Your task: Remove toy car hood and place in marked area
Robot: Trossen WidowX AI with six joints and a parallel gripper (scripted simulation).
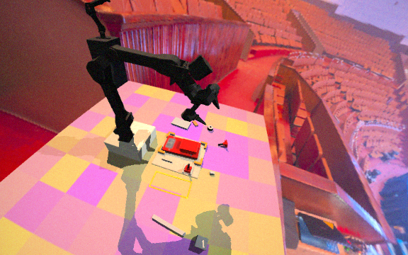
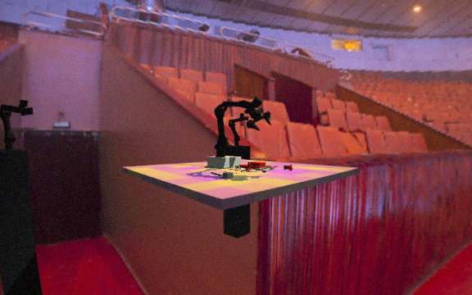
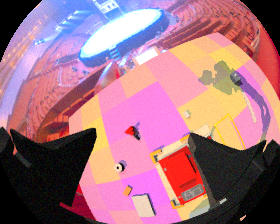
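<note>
Top view, left to right. Pale grey rectangular block [image 1: 147,134] [image 2: 224,162] on the chequered pink, yellow and violet table [image 1: 52,202] [image 2: 170,180] [image 3: 136,107], black arm's lower end over it. Next, white rectangular board [image 1: 173,168] with orange corner brackets. Red toy car [image 1: 182,147] [image 2: 254,167] [image 3: 182,175] sits between the brackets, grey window part at its left end. Hood: looks like the raised red panel [image 1: 189,146], on the car, outside the marked area.

Yellow rectangular outline [image 1: 168,191] [image 3: 221,122] is flat on the table, just beside the board, nothing inside it. Long pale bar [image 1: 168,225] lies past the outline; flat whitish tile [image 1: 180,123] [image 3: 143,205] is on the car's other side.

Small red-and-black piece [image 1: 188,168] is on the board. Grey cube marked 1 [image 1: 199,244] [image 2: 228,175] near the bar's end. Black gripper [image 1: 212,116] [image 2: 264,126] [image 3: 144,136] is above the table, fingers spread wide, nothing between them, not touching the car. White-and-black wheel [image 1: 210,128] [image 3: 119,167], then red-and-black part [image 1: 224,144] [image 2: 288,167] [image 3: 133,132], well apart from the outline.
</note>
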